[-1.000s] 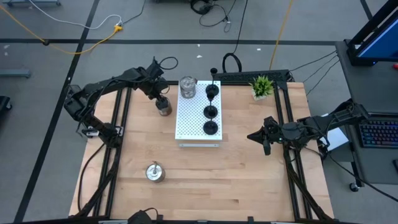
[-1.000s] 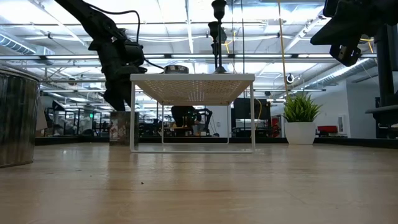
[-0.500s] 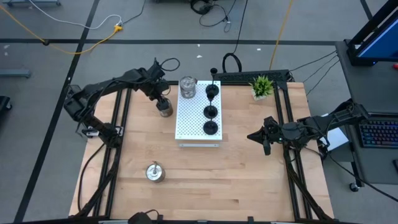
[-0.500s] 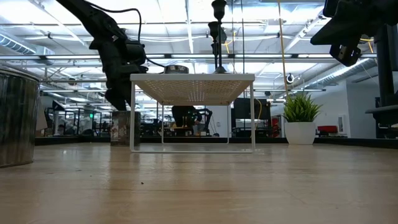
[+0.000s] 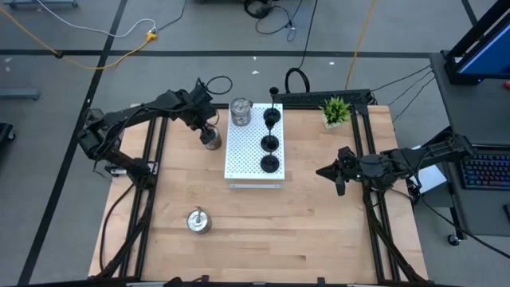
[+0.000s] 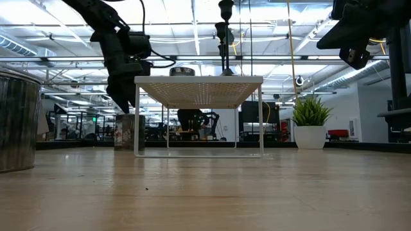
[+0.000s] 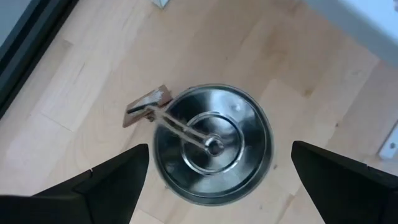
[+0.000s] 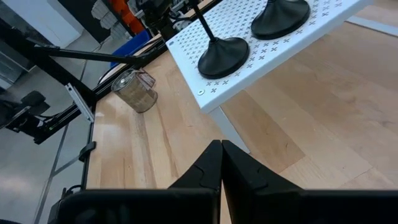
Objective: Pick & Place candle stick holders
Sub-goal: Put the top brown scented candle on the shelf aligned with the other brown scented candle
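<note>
Silver holder (image 5: 209, 138) stands on the tabletop (image 5: 319, 231) just beside the left edge of the white perforated board (image 5: 253, 163); the left claw (image 5: 205, 125) hangs directly above it with its fingers spread wide and holding nothing. In the left wrist view the holder (image 7: 212, 143) sits centred between the two dark fingers (image 7: 112, 180), with a small tag on a string lying across its top.

Other holders: one silver holder (image 5: 241, 110) and three black holders (image 5: 270, 143) on the board, one more silver holder (image 5: 198, 219) alone near the front of the tabletop. The right claw (image 5: 335, 173) waits shut and empty near the right edge, well apart from the board.

Risks, judged from this position:
- The metal is smooth and round, so a grip taken off-centre could let it slip or spin out.
- A finger landing on the rim instead of beside it would likely tip the holder.
- The tag and string could catch on a finger and drag the piece.
- The board's edge and leg are close, so a sideways drift of the arm may knock it and shake the thin-stemmed black holders.
- The silver holder already on the board leaves limited room there.
</note>
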Motion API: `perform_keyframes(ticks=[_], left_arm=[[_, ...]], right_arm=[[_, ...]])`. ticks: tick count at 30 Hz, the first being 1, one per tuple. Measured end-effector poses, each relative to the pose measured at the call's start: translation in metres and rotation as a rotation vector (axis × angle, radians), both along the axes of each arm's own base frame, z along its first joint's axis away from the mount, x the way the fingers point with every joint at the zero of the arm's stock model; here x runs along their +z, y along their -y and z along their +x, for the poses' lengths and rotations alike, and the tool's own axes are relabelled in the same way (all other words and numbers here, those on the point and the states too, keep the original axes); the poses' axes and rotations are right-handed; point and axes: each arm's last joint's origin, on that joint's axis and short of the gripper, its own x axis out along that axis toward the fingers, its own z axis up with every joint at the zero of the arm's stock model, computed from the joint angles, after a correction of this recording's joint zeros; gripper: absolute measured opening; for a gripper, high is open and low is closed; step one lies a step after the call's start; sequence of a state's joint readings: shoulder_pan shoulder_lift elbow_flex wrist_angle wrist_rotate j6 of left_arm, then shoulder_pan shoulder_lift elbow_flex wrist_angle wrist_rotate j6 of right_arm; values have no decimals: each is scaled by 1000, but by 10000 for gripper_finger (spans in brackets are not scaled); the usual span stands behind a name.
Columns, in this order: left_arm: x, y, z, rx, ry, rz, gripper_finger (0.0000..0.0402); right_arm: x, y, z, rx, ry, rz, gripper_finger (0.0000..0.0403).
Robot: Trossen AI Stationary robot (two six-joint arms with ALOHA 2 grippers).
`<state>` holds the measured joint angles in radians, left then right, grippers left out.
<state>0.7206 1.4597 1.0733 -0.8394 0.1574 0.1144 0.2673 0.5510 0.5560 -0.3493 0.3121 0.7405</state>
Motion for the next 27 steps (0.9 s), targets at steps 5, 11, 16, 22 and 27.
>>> perform_keyframes(ticks=[5,11,16,22,27], left_arm=[[0,5,5,5,-28,36,400],[0,5,5,39,-70,80,400],[0,5,4,59,-71,78,400],[0,6,6,66,-73,80,400],[0,8,7,67,-82,94,400]], right_arm=[[0,1,0,-3,0,1,0],[0,1,0,-5,0,6,0],[0,1,0,-5,0,7,0],[0,1,0,-5,1,7,0],[0,1,0,-5,1,8,0]])
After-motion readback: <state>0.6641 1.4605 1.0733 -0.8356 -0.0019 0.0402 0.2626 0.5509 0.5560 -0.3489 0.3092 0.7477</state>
